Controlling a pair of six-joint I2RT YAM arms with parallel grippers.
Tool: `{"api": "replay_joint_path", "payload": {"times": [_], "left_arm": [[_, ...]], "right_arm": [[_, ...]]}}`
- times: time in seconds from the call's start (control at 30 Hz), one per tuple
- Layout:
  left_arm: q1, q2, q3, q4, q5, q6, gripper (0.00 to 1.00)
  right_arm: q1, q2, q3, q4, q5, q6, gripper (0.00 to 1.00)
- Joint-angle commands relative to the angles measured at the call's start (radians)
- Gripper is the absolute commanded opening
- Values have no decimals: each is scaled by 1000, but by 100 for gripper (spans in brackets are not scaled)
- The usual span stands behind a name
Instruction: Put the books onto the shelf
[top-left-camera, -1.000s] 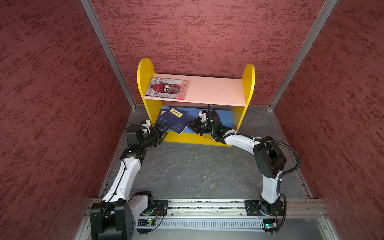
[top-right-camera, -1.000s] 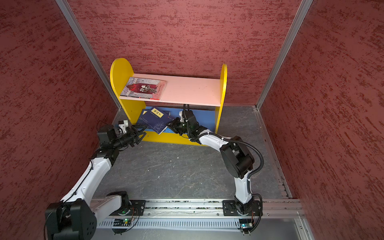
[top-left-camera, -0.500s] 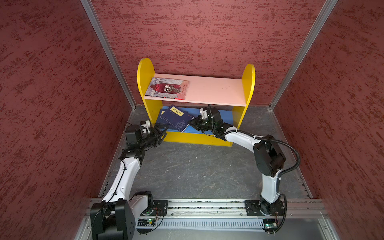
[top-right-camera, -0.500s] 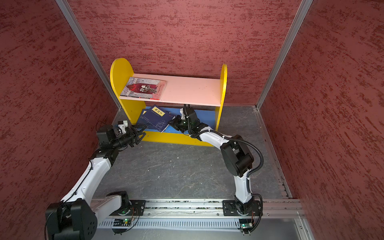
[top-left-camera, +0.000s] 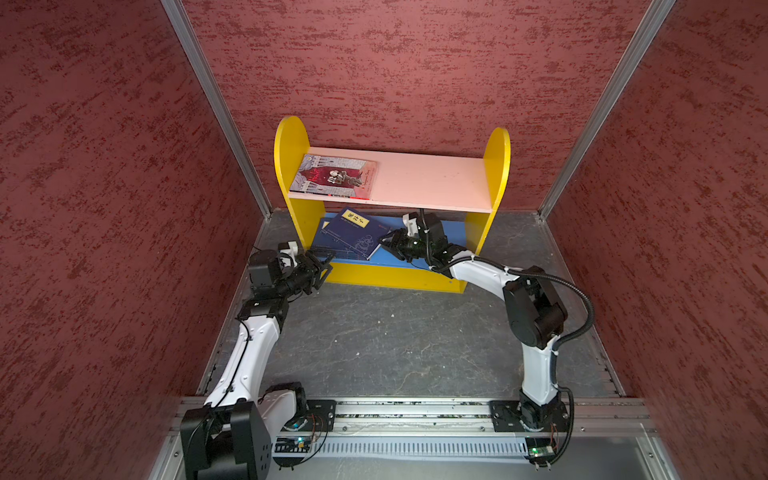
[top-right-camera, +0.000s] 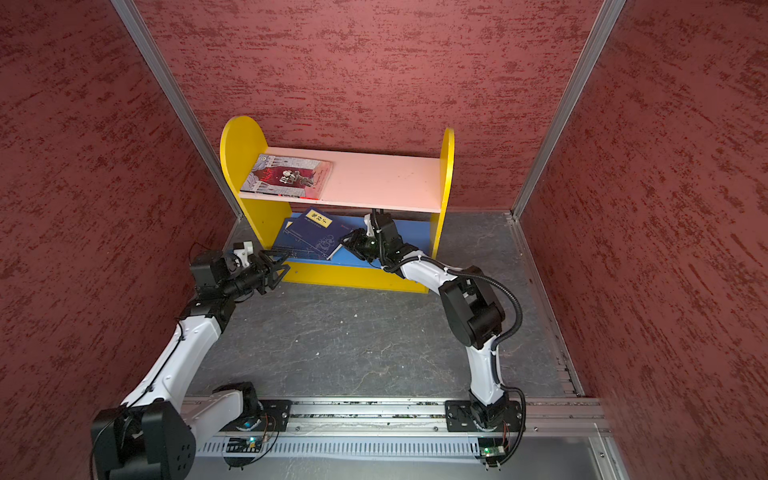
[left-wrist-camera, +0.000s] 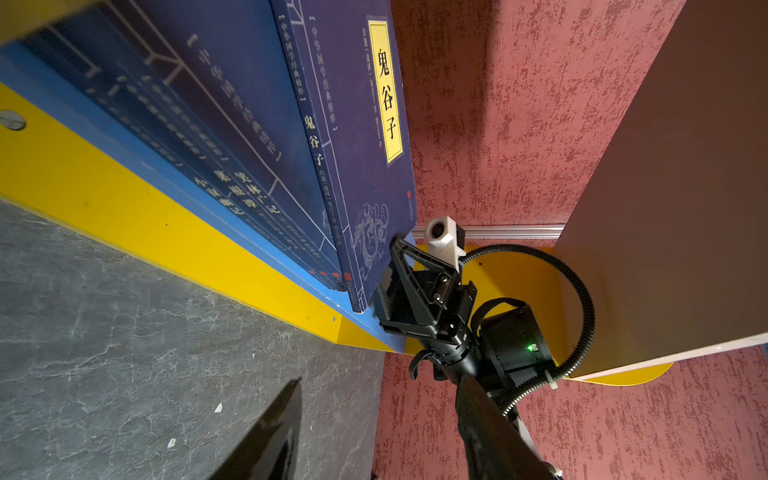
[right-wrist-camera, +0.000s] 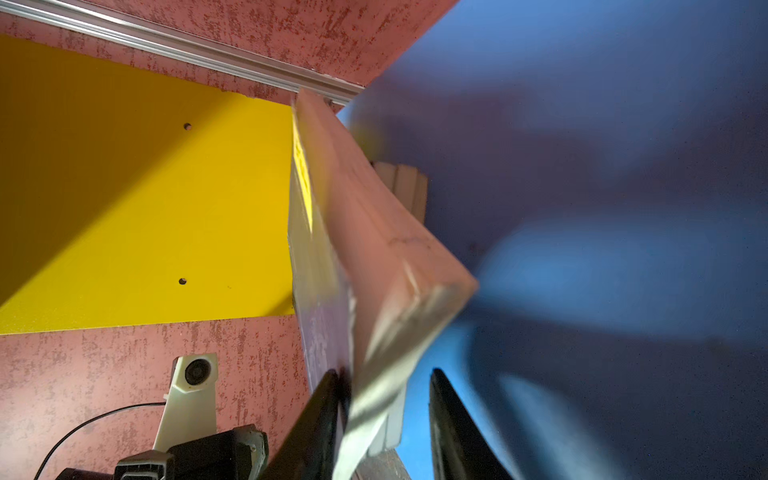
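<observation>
The right gripper (top-left-camera: 385, 244) has just let go: a second ago its jaws were clamped on the near right corner of the top navy book (top-left-camera: 353, 232). Now they stand partly apart, straddling that corner without squeezing it. In the right wrist view one finger (right-wrist-camera: 316, 419) lies against the cover and the other stands clear of the page edge. In that second the book has slid farther in and now lies skewed on the stack of navy books (left-wrist-camera: 166, 104), at the left of the shelf (top-left-camera: 291, 166) on its blue lower board (top-left-camera: 415, 259). The red-and-grey book (top-left-camera: 334, 176) lies on the pink upper board (top-left-camera: 432, 183). The left gripper (top-left-camera: 326, 266) stays wide open and empty by the near left corner. No book shows on the floor (top-left-camera: 374, 332), so the task looks all but done
</observation>
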Motion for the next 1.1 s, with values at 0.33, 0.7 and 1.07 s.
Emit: {"api": "replay_joint_path", "payload": {"times": [0.33, 0.7, 1.07], "left_arm": [[10, -19, -18, 7, 11, -11, 60], [10, -20, -16, 6, 14, -11, 61], [13, -14, -7, 4, 17, -10, 61]], "right_arm": [[19, 29, 45, 127, -75, 88, 35], [19, 44, 89, 42, -73, 19, 11], [-4, -10, 123, -194, -91, -190, 1]]}}
